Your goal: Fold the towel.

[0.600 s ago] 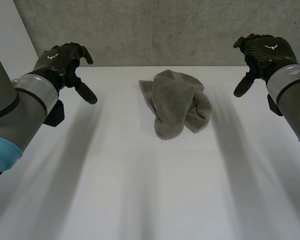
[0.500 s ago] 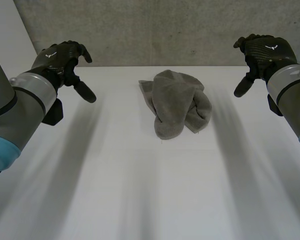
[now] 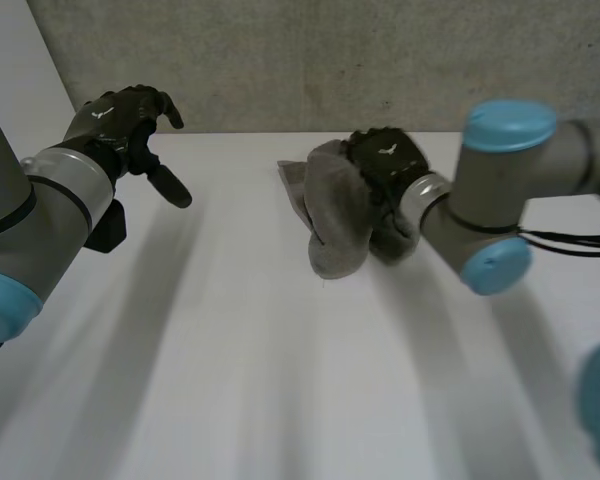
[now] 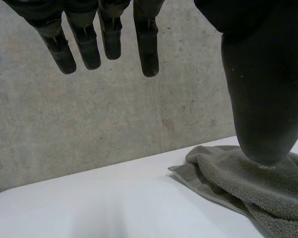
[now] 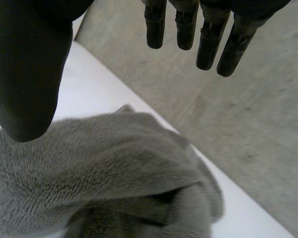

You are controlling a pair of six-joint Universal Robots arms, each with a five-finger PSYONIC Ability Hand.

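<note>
A crumpled grey towel (image 3: pixel 332 228) lies bunched at the far middle of the white table (image 3: pixel 280 380). My right hand (image 3: pixel 385 160) hovers over the towel's right part, fingers straight and open; in the right wrist view its thumb (image 5: pixel 25 74) and fingers hang just above the towel (image 5: pixel 104 173), holding nothing. My left hand (image 3: pixel 120 120) is raised at the far left, well apart from the towel, open and empty. In the left wrist view its fingers (image 4: pixel 149 49) are spread, with the towel (image 4: pixel 248 188) beyond the thumb.
A grey concrete wall (image 3: pixel 330 60) stands right behind the table's far edge, close to the towel. My right arm's elbow (image 3: pixel 495 200) reaches across the table's right side. Bare white tabletop spreads in front of the towel.
My right arm has swung in from the far right, bringing its hand over the towel. The left hand has barely moved. The towel lies as before.
</note>
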